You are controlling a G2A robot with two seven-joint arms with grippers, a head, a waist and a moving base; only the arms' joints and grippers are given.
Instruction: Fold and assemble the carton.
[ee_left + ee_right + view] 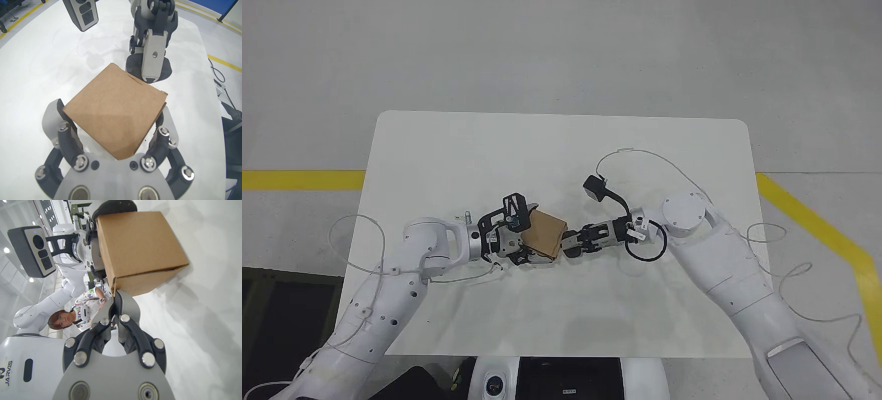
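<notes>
A closed brown carton (545, 236) sits tilted just above the middle of the white table (442, 150). My left gripper (510, 241) is open around the carton (115, 115), one finger (54, 111) on each of two opposite sides. My right gripper (572, 243) is at the carton's opposite side, shut, with its tips (149, 79) touching the carton's far upper edge beside a small slot. In the right wrist view the right gripper (115, 296) meets a frayed corner of the carton (140, 247), and the left gripper's fingers (113, 205) are open around it from behind.
A thin cable (642, 152) loops over the table behind the right arm. Bare tabletop lies all around the carton. The table's front edge (572, 355) is close to both arms. Yellow floor lines (302, 180) run beside the table.
</notes>
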